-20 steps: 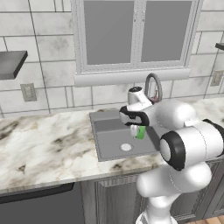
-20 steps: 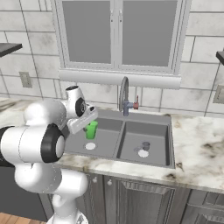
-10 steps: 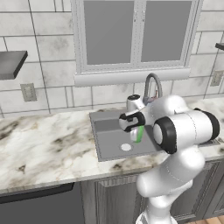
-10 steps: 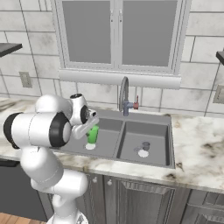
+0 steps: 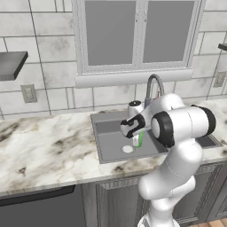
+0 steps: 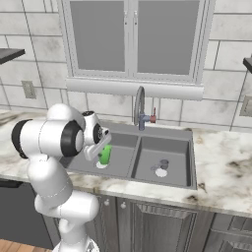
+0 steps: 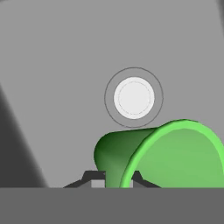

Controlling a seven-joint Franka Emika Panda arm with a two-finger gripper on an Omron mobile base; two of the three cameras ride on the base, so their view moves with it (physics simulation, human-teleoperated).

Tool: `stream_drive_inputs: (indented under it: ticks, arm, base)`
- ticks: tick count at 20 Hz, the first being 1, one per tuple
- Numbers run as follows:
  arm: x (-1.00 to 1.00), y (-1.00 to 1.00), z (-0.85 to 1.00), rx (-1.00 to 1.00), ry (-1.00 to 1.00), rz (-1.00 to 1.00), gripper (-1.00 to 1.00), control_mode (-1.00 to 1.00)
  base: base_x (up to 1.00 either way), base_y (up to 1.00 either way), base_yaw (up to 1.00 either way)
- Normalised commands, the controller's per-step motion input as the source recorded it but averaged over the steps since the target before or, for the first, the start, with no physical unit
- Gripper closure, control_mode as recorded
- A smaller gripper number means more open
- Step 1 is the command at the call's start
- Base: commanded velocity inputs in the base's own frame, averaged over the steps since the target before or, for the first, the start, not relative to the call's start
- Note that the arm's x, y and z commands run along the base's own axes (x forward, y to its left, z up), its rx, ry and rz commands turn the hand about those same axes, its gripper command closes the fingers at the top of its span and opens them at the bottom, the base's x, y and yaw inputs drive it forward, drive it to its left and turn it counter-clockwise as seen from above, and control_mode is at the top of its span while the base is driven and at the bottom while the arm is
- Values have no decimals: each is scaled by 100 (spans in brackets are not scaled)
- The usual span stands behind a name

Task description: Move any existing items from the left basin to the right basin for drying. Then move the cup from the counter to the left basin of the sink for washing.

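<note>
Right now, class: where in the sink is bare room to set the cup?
Left basin: bare floor all round its drain, under the held cup. Right basin: crowded at its drain by a small grey object.

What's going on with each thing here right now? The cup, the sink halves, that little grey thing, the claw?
gripper: shut on the cup, over the left basin.
cup: held at its wall, beside the drain, not yet set down.
left basin: nothing on its floor.
right basin: holds the small grey object.
small grey object: standing beside the right drain.
faucet: no water running.
</note>
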Motion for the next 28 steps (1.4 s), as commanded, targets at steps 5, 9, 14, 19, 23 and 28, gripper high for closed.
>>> stream_drive_inputs:
  ticks: [5, 9, 14, 19, 23, 28]
  arm:
    - [1, 0, -17, 0, 0, 5, 100, -100]
    - [2, 0, -18, 0, 0, 5, 100, -100]
    - [0, 0, -9, 0, -1, 5, 100, -100]
    - [0, 0, 0, 1, -3, 4, 100, -100]
    - [2, 0, -1, 0, -5, 1, 100, -100]
    - [9, 0, -11, 0, -4, 1, 100, -100]
  base:
    - [0, 0, 0]
    - [0, 0, 0]
    - [0, 0, 0]
    - [0, 0, 0]
    - [0, 0, 0]
    - [0, 0, 0]
